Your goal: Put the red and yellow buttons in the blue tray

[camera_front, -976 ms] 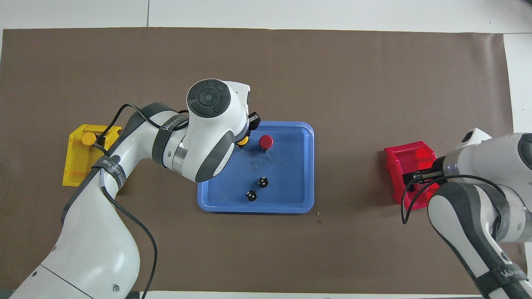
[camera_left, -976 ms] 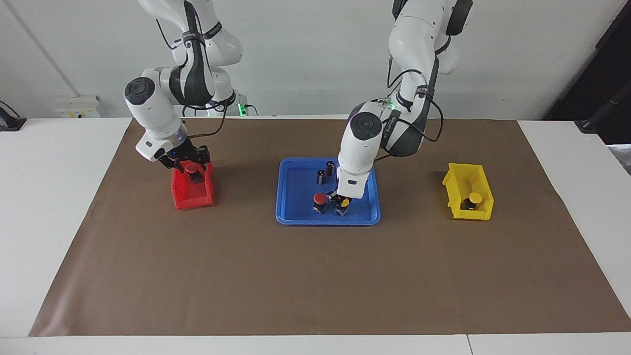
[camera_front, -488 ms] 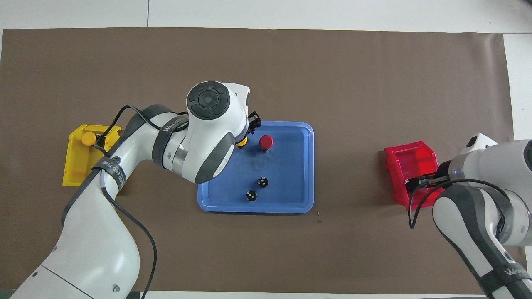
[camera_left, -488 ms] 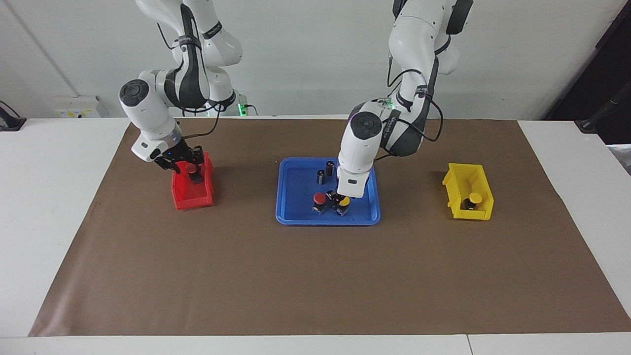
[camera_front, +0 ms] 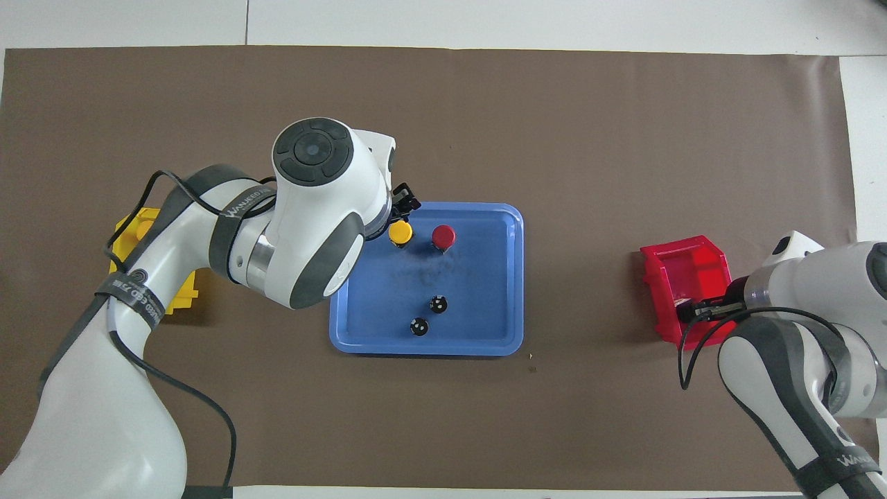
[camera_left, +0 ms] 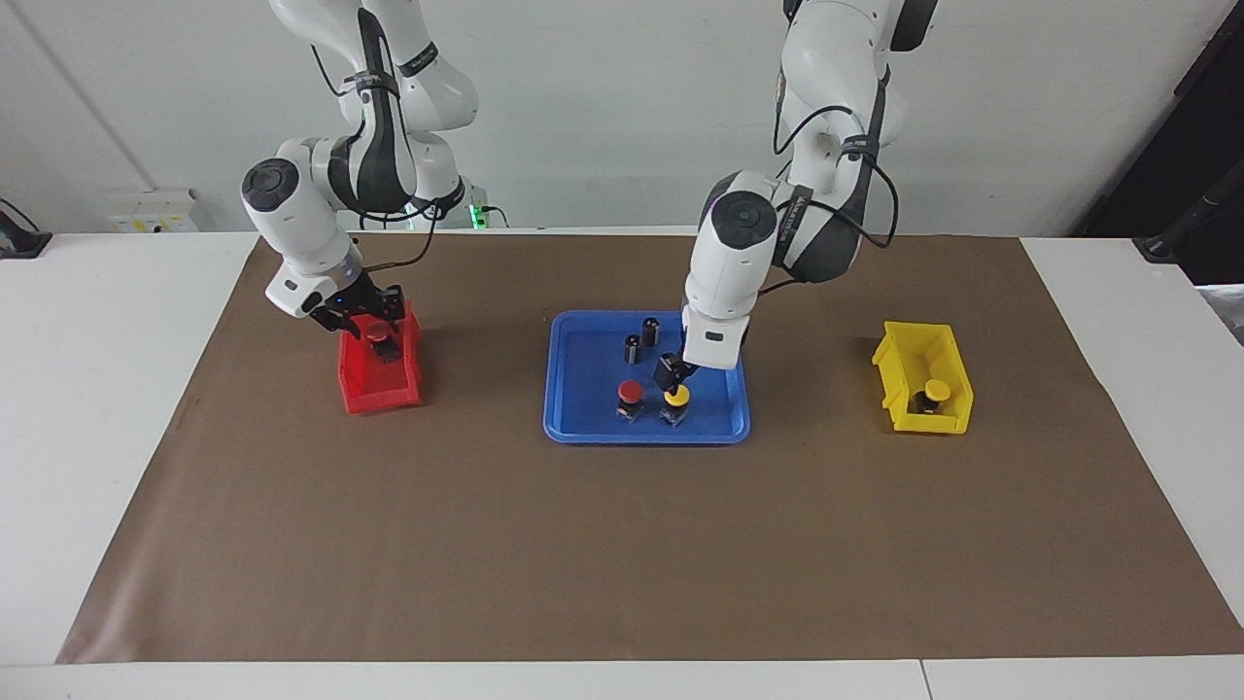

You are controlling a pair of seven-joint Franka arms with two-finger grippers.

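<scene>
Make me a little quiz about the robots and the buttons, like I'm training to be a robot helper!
1. True or false: the yellow bin is empty.
2. How many coloured push buttons stand in the blue tray?
3. Which arm's gripper is over the red bin? A: the left. B: the right.

Key
1. False: a yellow-capped button sits inside it.
2. Two: the red button and the yellow button.
3. B: the right gripper.
</scene>
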